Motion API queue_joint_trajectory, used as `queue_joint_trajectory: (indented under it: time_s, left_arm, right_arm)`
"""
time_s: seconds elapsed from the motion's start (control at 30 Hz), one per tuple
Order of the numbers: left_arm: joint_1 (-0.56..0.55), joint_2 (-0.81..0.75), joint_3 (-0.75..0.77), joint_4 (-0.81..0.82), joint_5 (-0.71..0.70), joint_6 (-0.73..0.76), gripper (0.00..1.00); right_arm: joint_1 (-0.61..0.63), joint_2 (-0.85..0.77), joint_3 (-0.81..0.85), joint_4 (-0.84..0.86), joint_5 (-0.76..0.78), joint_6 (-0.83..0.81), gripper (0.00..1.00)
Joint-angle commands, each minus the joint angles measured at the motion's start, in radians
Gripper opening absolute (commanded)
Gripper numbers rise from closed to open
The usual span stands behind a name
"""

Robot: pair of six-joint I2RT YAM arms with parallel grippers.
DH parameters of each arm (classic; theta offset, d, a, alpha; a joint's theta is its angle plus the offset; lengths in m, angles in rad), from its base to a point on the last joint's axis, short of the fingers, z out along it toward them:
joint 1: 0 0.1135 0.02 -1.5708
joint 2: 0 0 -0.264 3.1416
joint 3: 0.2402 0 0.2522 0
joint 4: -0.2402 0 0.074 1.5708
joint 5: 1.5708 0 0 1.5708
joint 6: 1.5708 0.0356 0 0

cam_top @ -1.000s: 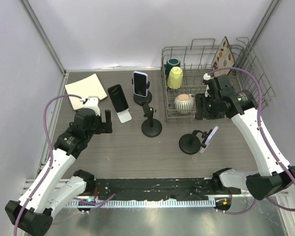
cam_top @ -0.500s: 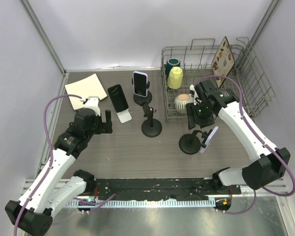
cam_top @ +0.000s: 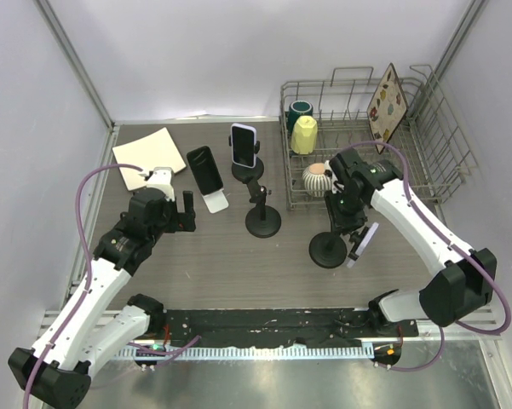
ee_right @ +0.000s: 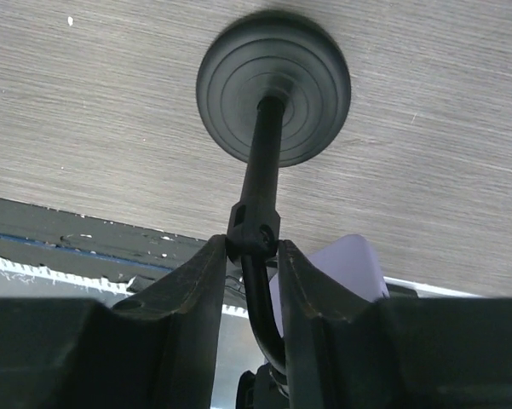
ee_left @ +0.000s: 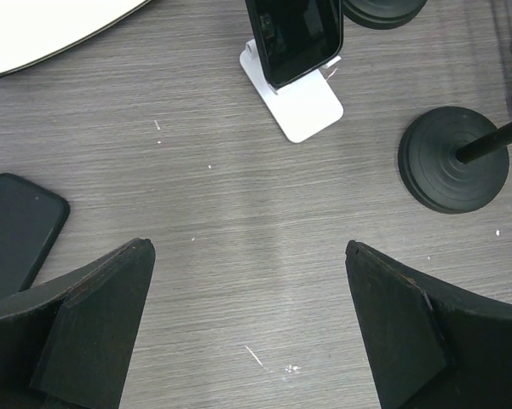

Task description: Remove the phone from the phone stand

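Table (cam_top: pixel 213 264) is grey wood-grain, with a metal rail along the near edge. Directly on it: cream pad (cam_top: pixel 146 150) far left; white wedge stand (cam_top: pixel 215 202) near it, to its right; black round-base stand (cam_top: pixel 262 224) about centre; second round-base stand (cam_top: pixel 325 253) nearer and further right, base flat on the wood; wire dish rack (cam_top: pixel 443 145) in the far right corner. A black phone (ee_left: pixel 17 226) lies flat on the surface (only the left wrist view catches it, at its left edge).
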Motion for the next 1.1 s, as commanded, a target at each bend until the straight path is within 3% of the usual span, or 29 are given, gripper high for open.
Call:
queue_joint_trajectory:
  time_s: [0.0, 0.2, 0.37, 0.6, 1.07]
  left_arm:
    - [-0.005, -0.017, 0.015, 0.03, 0.009, 0.018, 1.0]
    - [-0.004, -0.024, 0.014, 0.032, 0.011, 0.019, 1.0]
    - [-0.005, -0.04, 0.013, 0.028, 0.002, 0.019, 1.0]
    - [-0.005, -0.066, 0.021, 0.016, -0.058, 0.008, 1.0]
    - [-0.004, -0.136, 0.005, 0.025, -0.146, -0.009, 1.0]
  right_arm:
    - [0.03, -0.028, 0.024, -0.017, 0.006, 0.029, 0.26]
    - [0.161, 0.023, 0.087, 0.007, 0.009, 0.098, 0.01]
    - [0.346, 0.105, 0.171, 0.03, 0.026, 0.149, 0.01]
    - [0.504, 0.282, 0.347, 0.078, 0.015, 0.154, 0.01]
    - [0.57, 0.667, 0.797, 0.088, 0.087, 0.054, 0.01]
